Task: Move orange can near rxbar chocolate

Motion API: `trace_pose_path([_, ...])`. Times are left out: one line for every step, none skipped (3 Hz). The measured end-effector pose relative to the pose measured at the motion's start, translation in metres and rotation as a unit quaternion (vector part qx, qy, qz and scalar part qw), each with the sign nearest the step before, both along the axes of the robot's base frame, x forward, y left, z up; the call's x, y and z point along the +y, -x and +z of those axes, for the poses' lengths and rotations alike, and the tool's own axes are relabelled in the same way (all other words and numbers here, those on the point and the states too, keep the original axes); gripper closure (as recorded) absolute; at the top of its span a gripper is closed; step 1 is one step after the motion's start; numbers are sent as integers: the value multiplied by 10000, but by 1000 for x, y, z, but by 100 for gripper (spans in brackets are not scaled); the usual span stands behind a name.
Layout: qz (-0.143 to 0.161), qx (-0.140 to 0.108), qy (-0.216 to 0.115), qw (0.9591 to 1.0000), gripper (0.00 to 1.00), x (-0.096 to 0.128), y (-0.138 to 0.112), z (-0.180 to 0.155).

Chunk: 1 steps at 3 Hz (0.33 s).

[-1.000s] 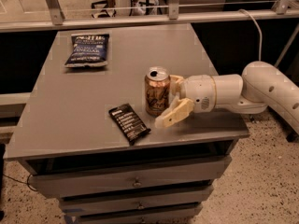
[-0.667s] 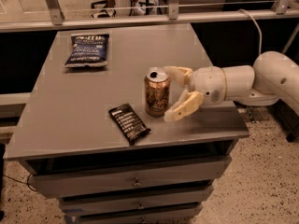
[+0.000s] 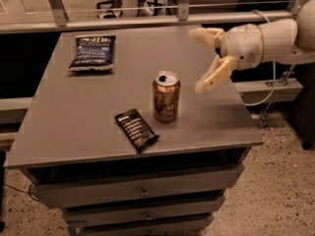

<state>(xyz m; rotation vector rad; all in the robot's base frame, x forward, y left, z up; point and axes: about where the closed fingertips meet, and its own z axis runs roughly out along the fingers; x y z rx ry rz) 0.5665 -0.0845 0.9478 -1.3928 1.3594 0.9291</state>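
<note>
Cutting off at the 3 o'clock border, the white arm (image 3: 275, 41) shows only its wrist and a stretch of forearm; its shoulder and the base are out of frame. A pale cable (image 3: 269, 90) drops behind it and is lost past the bench (image 3: 74, 112) edge. The lower drawers (image 3: 142, 193) sink into shadow, and the bottom one is clipped by the frame. White print on the dark blue chip bag (image 3: 92, 51), lying flat at the bench's 11 o'clock corner, is too small to read, as are the lines of text on the bar. Beyond the far edge runs a metal rail (image 3: 147, 21), with only dim legs and floor behind it.

The arm lies roughly level, wrist pointing toward 9 o'clock, with the pincer (image 3: 197, 60) over the bench's 2 o'clock area. Its two cream fingers (image 3: 216, 73) are spread wide, one high and one low, holding nothing. It seems to hang in the air above the top, though its height is hard to judge from this angle.

The orange can (image 3: 166, 98) stands upright a little toward 4 o'clock from the bench's middle, silver top and tab showing, at 8 o'clock from the pincer and clear of it. The rxbar chocolate (image 3: 137, 130) lies flat at the can's 8 o'clock, just beside it and apparently not touching.
</note>
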Motion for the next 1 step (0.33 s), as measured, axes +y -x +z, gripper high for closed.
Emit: trace_pose_path([-188,-332,-94,9992,0,-14,-12,33])
